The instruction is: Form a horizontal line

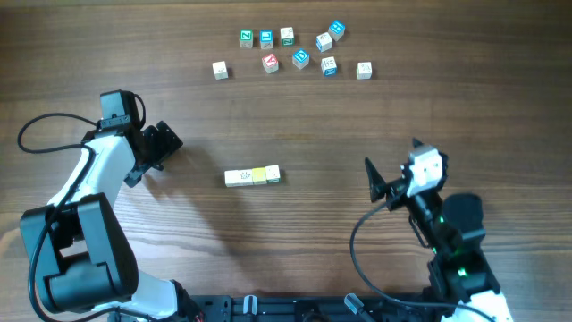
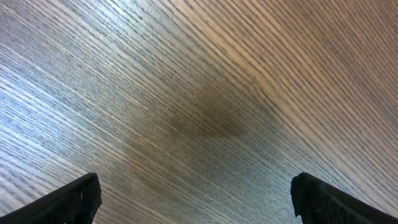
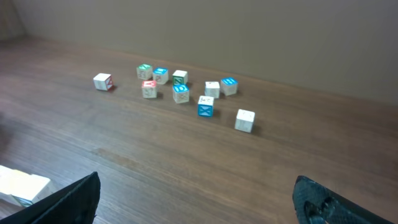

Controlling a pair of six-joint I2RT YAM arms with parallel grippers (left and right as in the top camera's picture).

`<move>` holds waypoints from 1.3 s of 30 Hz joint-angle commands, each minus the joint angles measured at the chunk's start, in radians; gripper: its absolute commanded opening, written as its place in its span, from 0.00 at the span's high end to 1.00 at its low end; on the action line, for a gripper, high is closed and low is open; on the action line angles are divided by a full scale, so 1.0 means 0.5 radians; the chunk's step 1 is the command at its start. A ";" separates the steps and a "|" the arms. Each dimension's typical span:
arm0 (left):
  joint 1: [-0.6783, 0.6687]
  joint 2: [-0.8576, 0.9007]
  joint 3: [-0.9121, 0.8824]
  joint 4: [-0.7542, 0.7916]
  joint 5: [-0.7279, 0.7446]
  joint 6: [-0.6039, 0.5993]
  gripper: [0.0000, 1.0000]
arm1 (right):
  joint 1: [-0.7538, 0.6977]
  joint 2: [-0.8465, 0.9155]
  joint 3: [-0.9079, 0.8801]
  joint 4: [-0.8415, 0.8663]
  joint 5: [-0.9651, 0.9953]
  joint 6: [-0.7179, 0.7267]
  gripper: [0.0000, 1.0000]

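My left gripper [image 1: 163, 146] is released, its fingers spread wide above the bare wooden table [image 2: 199, 93]. My right gripper [image 1: 374, 183] is also released and holds nothing. The horizontal line [image 1: 252, 176], a short row of touching cubes running whitish, yellow, green-edged, lies at table centre between both grippers, apart from each. The loose letter cubes [image 1: 300, 59] lie scattered on the far side

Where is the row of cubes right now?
In the overhead view, the row sits mid-table between the left gripper and right gripper, nearer the robot than the loose cubes.
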 commanded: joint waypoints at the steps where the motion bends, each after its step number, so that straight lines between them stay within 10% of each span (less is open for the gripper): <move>1: 0.003 0.011 0.021 0.001 -0.005 0.023 0.00 | -0.045 -0.196 -0.163 0.026 -0.037 0.042 0.00; 15: 0.003 0.011 0.021 0.002 -0.005 0.023 0.00 | -0.052 -1.180 -0.311 -0.461 0.015 0.039 0.00; 39: 0.003 -0.085 0.021 0.063 -0.021 0.032 0.00 | -0.052 -1.183 -0.311 -0.458 0.016 0.035 0.00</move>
